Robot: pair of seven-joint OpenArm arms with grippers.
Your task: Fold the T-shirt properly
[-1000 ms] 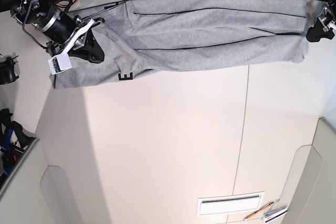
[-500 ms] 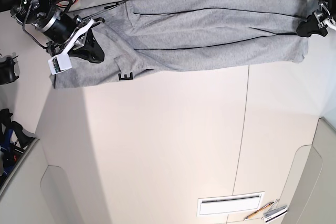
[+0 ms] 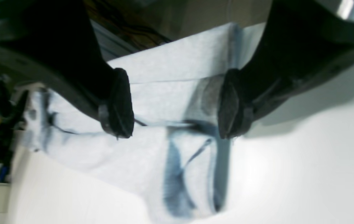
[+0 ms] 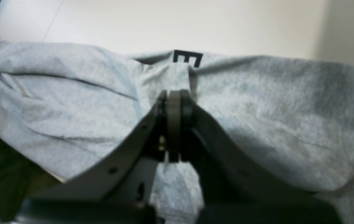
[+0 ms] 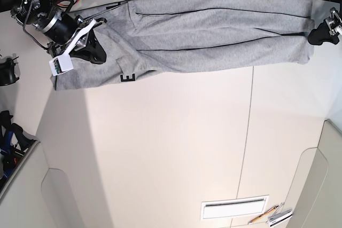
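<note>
The heather-grey T-shirt (image 5: 203,30) lies bunched in a long band along the table's far edge, with a black letter E (image 5: 126,78) showing at its lower left. My right gripper (image 4: 174,99) is shut and empty above the T-shirt (image 4: 258,93) near the E (image 4: 187,58); in the base view this gripper (image 5: 92,52) is at the shirt's left end. My left gripper (image 3: 174,104) is open, its black fingers (image 3: 119,102) spread over the blurred cloth (image 3: 152,155). In the base view it (image 5: 318,34) hovers at the shirt's right end.
The white table (image 5: 171,148) has a seam (image 5: 247,132) running toward me. A slotted vent (image 5: 234,207) and small tools (image 5: 273,216) sit at the front right. Dark equipment (image 5: 7,72) stands off the table's left side.
The left gripper moved in over the shirt's right end, then drew back slightly to the right. The right gripper and the shirt have not moved.
</note>
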